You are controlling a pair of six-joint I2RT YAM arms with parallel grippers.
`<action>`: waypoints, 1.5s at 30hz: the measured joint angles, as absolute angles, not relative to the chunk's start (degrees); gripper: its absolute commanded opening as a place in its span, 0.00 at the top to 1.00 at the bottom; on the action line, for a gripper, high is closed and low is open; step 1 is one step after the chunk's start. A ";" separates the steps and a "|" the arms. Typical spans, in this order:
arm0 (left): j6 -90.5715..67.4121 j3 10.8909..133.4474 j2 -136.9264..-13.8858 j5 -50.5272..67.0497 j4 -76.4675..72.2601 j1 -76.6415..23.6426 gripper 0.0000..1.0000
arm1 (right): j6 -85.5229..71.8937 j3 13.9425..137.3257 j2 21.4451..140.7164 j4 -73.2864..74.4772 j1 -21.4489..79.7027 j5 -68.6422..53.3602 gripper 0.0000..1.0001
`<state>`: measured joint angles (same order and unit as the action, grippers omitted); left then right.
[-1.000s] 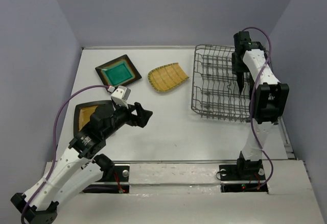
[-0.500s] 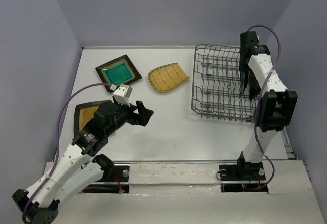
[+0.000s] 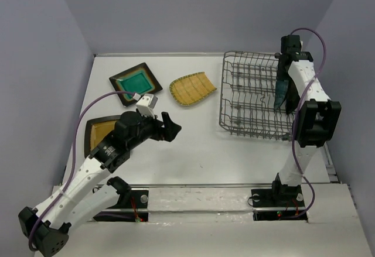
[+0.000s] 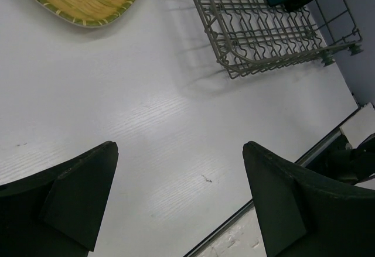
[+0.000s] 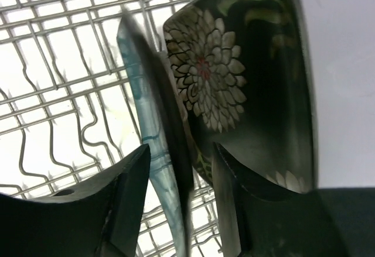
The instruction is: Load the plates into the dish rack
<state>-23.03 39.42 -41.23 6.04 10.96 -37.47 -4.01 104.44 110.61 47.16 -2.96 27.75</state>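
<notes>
Three plates lie flat on the bench, not yet loaded: the mustard-centred plate half under the left arm, the teal-centred plate farther back, the yellow ribbed plate nearer the dish rack. The left fingers hang spread wide over bare bench. At the rack's right end the plain teal plate stands on edge beside the black floral plate, the right fingers straddling its rim; grip or release cannot be told. Freed unseated between tines, it could topple against its neighbour, or a withdrawing finger could drag it over.
</notes>
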 measured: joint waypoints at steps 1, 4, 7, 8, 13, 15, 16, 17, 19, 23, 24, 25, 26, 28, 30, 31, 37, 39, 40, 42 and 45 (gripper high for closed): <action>-23.24 39.57 -41.80 6.22 10.68 -37.47 0.01 | -3.99 104.44 110.72 47.16 -2.96 27.49 0.46; -23.97 40.29 -43.57 6.74 9.78 -37.47 0.01 | -3.97 104.44 110.72 46.87 -2.94 27.22 0.48; -24.93 41.12 -45.60 7.22 8.40 -37.47 0.01 | -4.10 104.44 110.72 46.54 -3.05 27.62 0.49; -25.12 41.32 -46.02 7.27 8.27 -37.47 0.01 | -4.36 104.42 110.67 46.41 -3.05 27.55 0.48; -26.72 42.92 -49.52 7.07 6.22 -37.47 0.01 | -5.89 100.90 107.77 44.05 -3.33 25.08 0.43; -27.33 43.16 -50.57 6.98 5.28 -37.47 0.01 | -6.26 99.74 105.80 43.64 -3.38 23.81 0.41; -27.70 43.16 -51.00 6.87 4.86 -37.47 0.01 | -6.33 99.42 104.77 43.22 -3.38 23.38 0.38; -28.18 43.16 -51.44 6.79 4.51 -37.47 0.01 | -6.39 99.31 104.12 43.09 -3.38 23.24 0.37; -29.21 43.16 -52.66 6.15 3.18 -37.47 0.01 | -6.57 98.85 101.51 42.44 -3.38 22.87 0.34; -31.64 43.16 -56.51 4.21 -0.45 -37.47 0.01 | -7.35 96.97 94.50 40.53 -3.38 21.74 0.30; -32.40 43.16 -58.46 3.64 -1.91 -37.45 0.01 | -7.46 95.77 92.16 39.40 -3.38 21.17 0.30; -33.34 43.16 -59.99 2.87 -2.76 -37.45 0.01 | -7.81 94.39 89.17 38.50 -3.36 20.51 0.29; -34.09 43.13 -61.19 2.26 -3.44 -37.43 0.01 | -8.03 92.88 86.43 37.32 -3.31 19.35 0.29; -35.99 43.11 -63.61 0.67 -5.15 -37.34 0.01 | -9.30 88.36 80.27 33.34 -2.98 15.97 0.29; -37.93 43.11 -66.08 -1.50 -7.64 -36.97 0.01 | -10.85 83.44 74.28 30.70 -2.35 11.81 0.29; -38.68 43.11 -67.48 -2.55 -8.97 -36.75 0.01 | -11.97 80.03 70.15 28.42 -1.52 8.95 0.30; -42.98 43.09 -74.94 -9.63 -14.06 -33.61 0.01 | -19.40 58.89 52.01 14.74 1.87 -8.62 0.31; -43.83 43.16 -77.08 -10.28 -15.66 -31.73 0.03 | -22.57 52.25 46.39 12.12 1.87 -14.35 0.31; -44.14 43.33 -78.54 -10.37 -16.34 -30.50 0.04 | -23.70 50.61 44.77 11.44 1.87 -16.27 0.31; -44.91 44.36 -82.96 -10.28 -17.72 -27.81 0.06 | -25.87 48.23 42.28 9.61 1.87 -20.43 0.31; -45.50 46.26 -89.06 -10.00 -18.50 -25.36 0.09 | -27.51 46.78 40.58 7.20 1.87 -24.58 0.31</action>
<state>-45.50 46.26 -89.06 -10.00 -18.50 -25.36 -27.51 46.78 40.58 7.20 1.87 -24.58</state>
